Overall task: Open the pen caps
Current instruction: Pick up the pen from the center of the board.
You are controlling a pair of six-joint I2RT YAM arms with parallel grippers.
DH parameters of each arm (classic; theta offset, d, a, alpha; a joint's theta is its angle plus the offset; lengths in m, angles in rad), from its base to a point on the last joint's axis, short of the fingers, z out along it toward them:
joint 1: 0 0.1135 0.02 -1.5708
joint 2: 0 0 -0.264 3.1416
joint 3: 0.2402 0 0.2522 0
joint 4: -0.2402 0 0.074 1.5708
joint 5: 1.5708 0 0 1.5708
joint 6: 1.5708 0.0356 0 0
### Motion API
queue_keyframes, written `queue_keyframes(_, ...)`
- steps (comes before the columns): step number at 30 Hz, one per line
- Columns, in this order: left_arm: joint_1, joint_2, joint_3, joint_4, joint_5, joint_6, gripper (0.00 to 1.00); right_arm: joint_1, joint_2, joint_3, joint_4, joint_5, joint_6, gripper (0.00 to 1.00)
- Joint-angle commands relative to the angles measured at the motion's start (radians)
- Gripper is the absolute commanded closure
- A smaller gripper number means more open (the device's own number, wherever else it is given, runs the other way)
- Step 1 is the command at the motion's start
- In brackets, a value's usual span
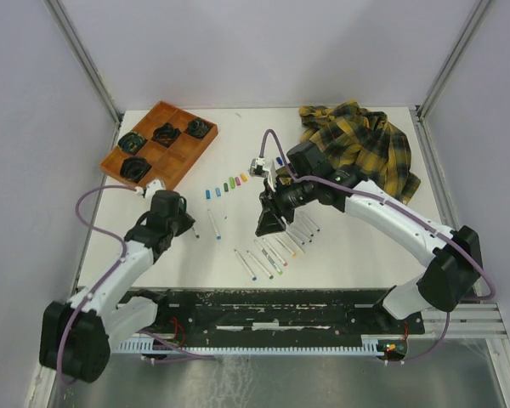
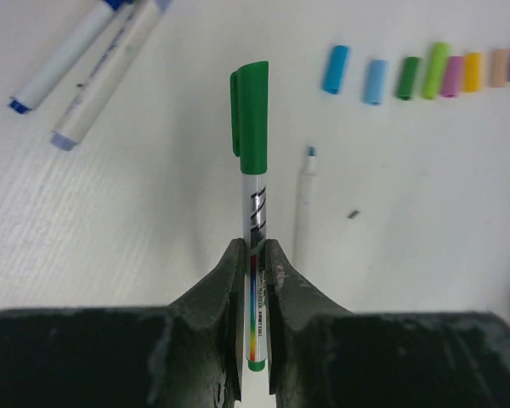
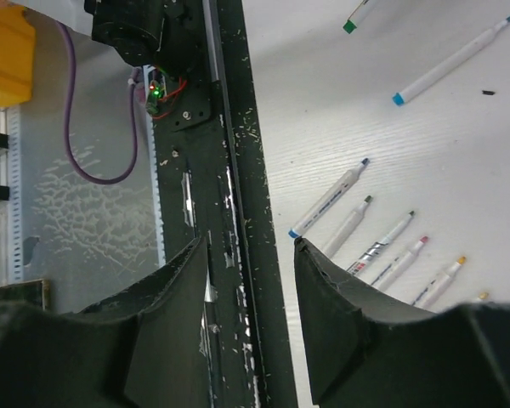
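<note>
Clamping left fingers [image 2: 229,268]: the left gripper [image 2: 253,255] is closed on the lower barrel of a white marker [image 2: 255,212], one jaw on each side, the marker's tail end showing between them.
Green cap [image 2: 252,115]: seated on the far end of that marker, straight ahead of the fingertips and well clear of them.
Beside the held marker: an uncapped marker [image 2: 303,208] lies just to its right on the table [image 2: 153,212], apart from it, with a small dark speck [image 2: 354,214] further right.
Loose caps [image 2: 408,75]: a row of blue, light blue, green, lime, pink, yellow and peach pieces lies ahead and to the right, apart from the fingers.
Ahead left: two blue-tipped markers [image 2: 76,55] lie side by side.
Right gripper [image 3: 251,255]: jaws spread, nothing between them, high above the white table.
Uncapped row [image 3: 365,238]: several markers lie side by side to its right.
Far corners: an orange tray [image 1: 185,160] and a plaid cloth [image 1: 361,140].
</note>
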Motion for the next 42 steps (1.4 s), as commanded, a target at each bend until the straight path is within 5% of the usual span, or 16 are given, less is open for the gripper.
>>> queue_keyframes(1, -0.012, -0.192, -0.081, 0.185, 0.182, 0.016, 0.97, -0.026, -0.012, -0.089, 0.27, -0.148, 0.202, 0.48)
queue_keyframes(8, -0.026, -0.543, -0.296, 0.619, 0.409, -0.105, 0.97, -0.085, -0.052, -0.37, 0.97, -0.194, 0.678, 0.45)
queue_keyframes(12, -0.035, -0.625, -0.362, 0.829, 0.441, -0.171, 0.97, -0.093, -0.046, -0.436, 1.185, -0.191, 0.827, 0.41)
queue_keyframes(21, -0.102, -0.649, -0.401, 1.048, 0.451, -0.211, 0.97, -0.094, -0.046, -0.461, 1.388, -0.216, 0.969, 0.38)
queue_keyframes(27, -0.244, -0.57, -0.384, 1.13, 0.382, -0.161, 0.97, -0.089, -0.051, -0.476, 1.446, -0.217, 0.981, 0.36)
queue_keyframes(42, -0.412, -0.36, -0.348, 1.315, 0.288, -0.098, 0.97, -0.047, -0.04, -0.487, 1.423, -0.214, 0.93, 0.35)
